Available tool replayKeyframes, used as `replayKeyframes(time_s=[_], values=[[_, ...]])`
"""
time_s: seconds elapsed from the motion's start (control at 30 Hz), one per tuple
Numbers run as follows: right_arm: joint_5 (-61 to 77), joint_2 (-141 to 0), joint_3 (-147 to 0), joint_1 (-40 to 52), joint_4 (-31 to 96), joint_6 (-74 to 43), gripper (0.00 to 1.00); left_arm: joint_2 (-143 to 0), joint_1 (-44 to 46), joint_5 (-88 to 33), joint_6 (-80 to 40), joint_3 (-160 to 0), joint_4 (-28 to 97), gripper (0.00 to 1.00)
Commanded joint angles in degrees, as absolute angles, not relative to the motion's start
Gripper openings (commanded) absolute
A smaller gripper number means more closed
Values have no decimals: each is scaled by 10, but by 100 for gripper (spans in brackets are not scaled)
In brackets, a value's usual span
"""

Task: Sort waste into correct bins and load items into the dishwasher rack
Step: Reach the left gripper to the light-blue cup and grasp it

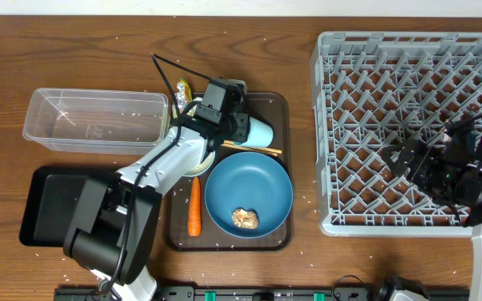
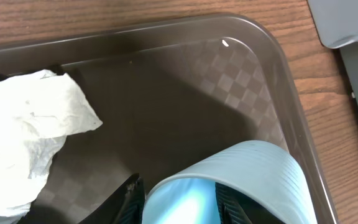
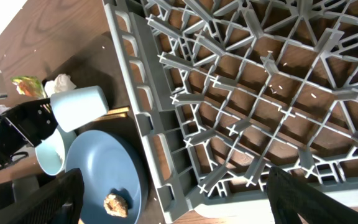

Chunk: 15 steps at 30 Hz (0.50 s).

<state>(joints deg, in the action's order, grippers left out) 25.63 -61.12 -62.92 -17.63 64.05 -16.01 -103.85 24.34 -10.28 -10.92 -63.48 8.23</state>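
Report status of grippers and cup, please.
Left gripper part open at light-blue cup, at serving tray. Right gripper open over rack. Crumpled paper beside cup, apart.

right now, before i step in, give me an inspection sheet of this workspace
surface: wooden table, rice grains strewn over it and brown tray
job's things: light-blue cup, blue plate with food lump, carrot, chopsticks on that tray; no dishes seen in rack; clear tub, black tray at left
clutter: crumpled paper on tray, wrapper beside it
grippers: left claw part open at cup; right claw open above rack
cables: black cable looping off left arm
surroundings: nothing seen
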Motion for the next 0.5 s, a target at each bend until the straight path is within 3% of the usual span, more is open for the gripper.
replayKeyframes(time_s=[0.0,0.47], values=[[253,-611,-636,-169,642,-152,87,-1049,249,-97,-103,-643,74,39],[240,-611,-636,-169,645,-151,88,-1046,269,-68,-99,-645,75,39]])
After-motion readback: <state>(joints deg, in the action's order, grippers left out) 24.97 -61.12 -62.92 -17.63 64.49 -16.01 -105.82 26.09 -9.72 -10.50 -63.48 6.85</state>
